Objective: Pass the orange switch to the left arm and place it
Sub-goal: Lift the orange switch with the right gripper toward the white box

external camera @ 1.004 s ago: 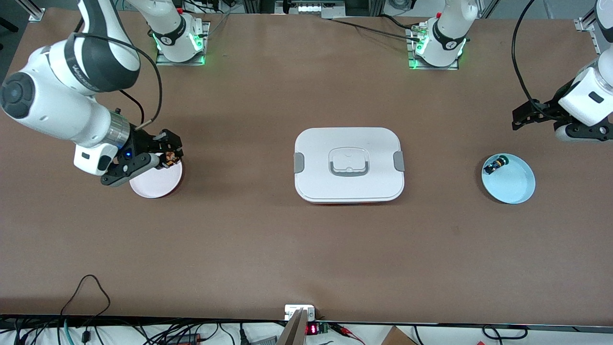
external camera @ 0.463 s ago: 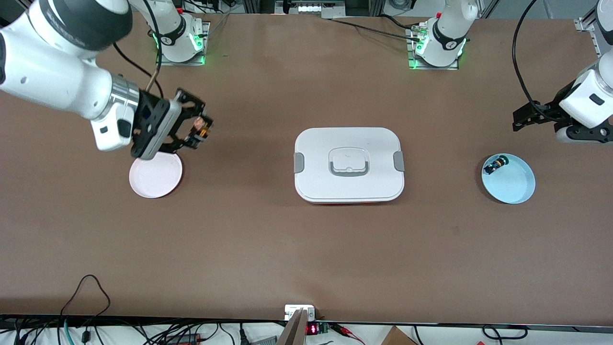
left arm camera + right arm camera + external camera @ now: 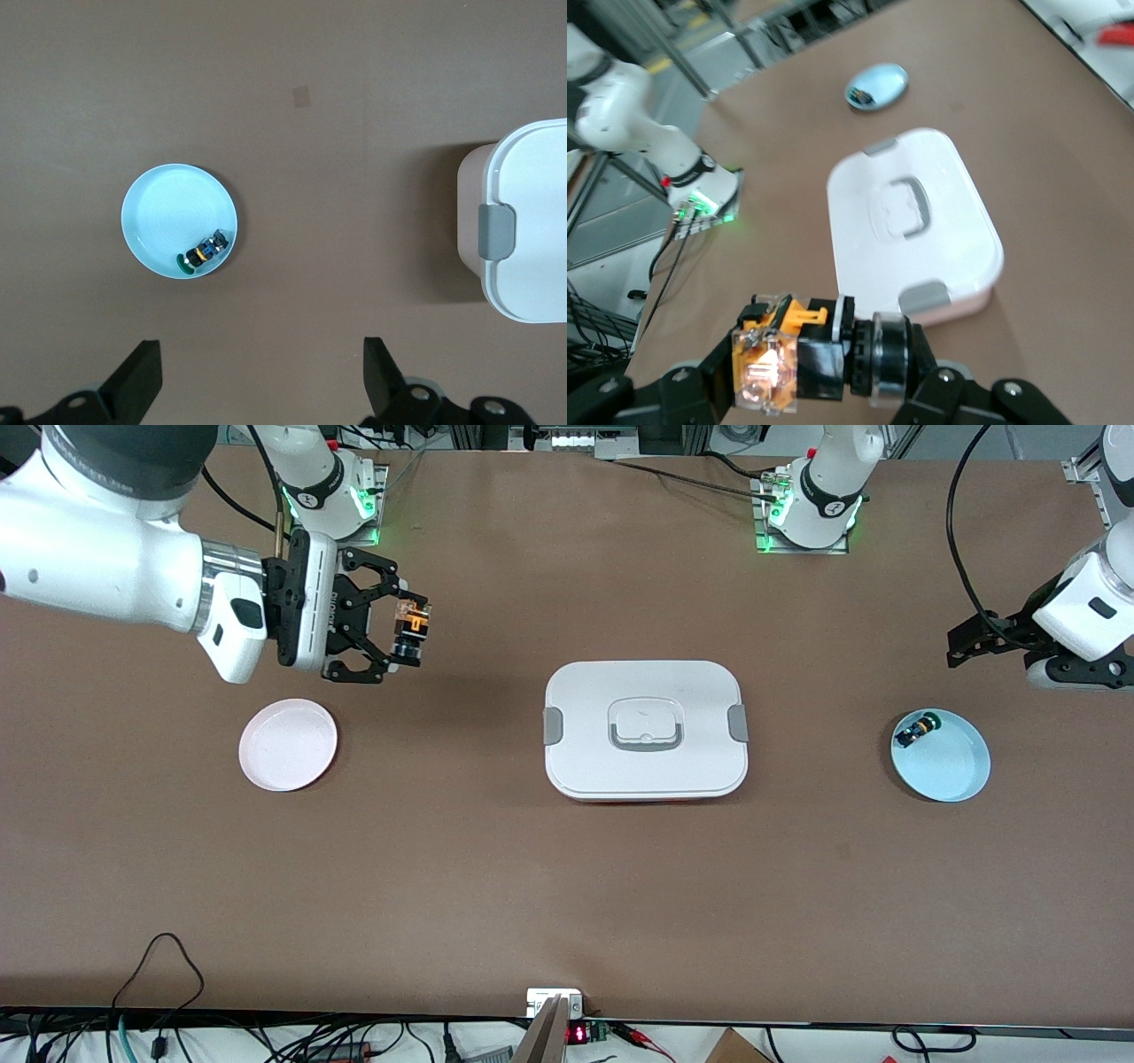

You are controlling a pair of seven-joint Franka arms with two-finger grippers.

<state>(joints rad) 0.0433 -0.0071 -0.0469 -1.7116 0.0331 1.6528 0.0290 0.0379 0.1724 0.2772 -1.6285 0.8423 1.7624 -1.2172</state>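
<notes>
My right gripper (image 3: 411, 632) is turned sideways in the air over the bare table between the pink plate (image 3: 288, 756) and the box (image 3: 645, 729). It is shut on the orange switch (image 3: 413, 625). In the right wrist view the switch (image 3: 799, 356) lies crosswise between the fingers of the right gripper (image 3: 819, 367), orange clear-cased body at one end, black collar at the other. The white lidded box (image 3: 957, 190) lies ahead of it. My left gripper (image 3: 959, 646) waits open and empty above the table beside the light blue plate (image 3: 952, 766); its fingers (image 3: 140, 379) stand wide apart.
On the light blue plate (image 3: 164, 208) lies a small black switch with a green cap (image 3: 204, 251), also seen from the front, green-capped switch (image 3: 914, 732). One clipped end of the box (image 3: 532, 230) shows in the left wrist view. The pink plate holds nothing.
My right gripper has risen off the pink plate with the orange switch, turned sideways and moved toward the box. The left arm has hardly moved.
</notes>
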